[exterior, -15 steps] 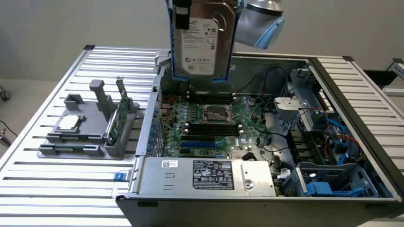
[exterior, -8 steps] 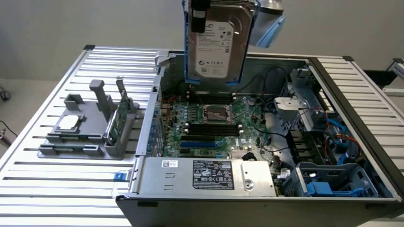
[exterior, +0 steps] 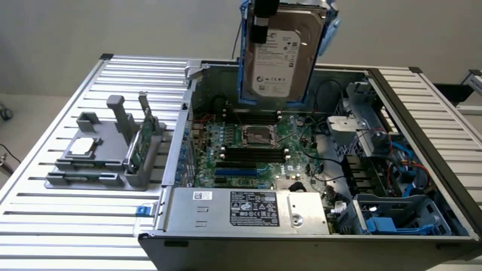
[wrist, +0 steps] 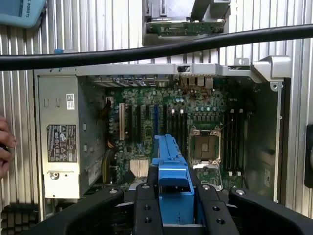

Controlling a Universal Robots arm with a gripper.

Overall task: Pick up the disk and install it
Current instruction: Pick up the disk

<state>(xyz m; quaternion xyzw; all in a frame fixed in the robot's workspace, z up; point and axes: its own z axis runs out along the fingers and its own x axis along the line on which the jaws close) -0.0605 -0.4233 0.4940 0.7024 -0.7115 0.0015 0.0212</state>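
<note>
Silver-grey disk [exterior: 277, 59], white label, blue carrier rails [wrist: 171, 164]. Held in my jaws, which were closed partway onto the carrier, a black finger [wrist: 146, 210] on each flank.

Position: upright, label outward, raised clear above the open computer case [exterior: 421, 113]. It hung over the motherboard and touched nothing inside the case.

Progress, as I judged it:
- Pick-up was done, since the disk hung from my jaws alone, off any support.
- Installation was not done. The disk sat in no bay or slot of the case, well above the motherboard [exterior: 249, 155].

Case: lay on its side on the slatted desk [exterior: 68, 226] with the cover off.
- Motherboard across the case floor, with a bare processor socket [exterior: 256, 135] near the middle.
- Power supply along one wall.
- Grey cage with blue plastic fittings [exterior: 391, 223] in the corner of the case beside the power supply. I could not tell what it held.

Outside the case: grey holder [exterior: 98, 161] on the desk, just beside the case's side wall. It carried a small square silver chip [exterior: 81, 147] and an upright green circuit card [exterior: 143, 141], both well apart from my jaws.

Also noted:
- A person's hand [wrist: 4, 149] at the desk beside the power-supply end of the case.
- A black cable [wrist: 156, 46] slung across, above the case.
</note>
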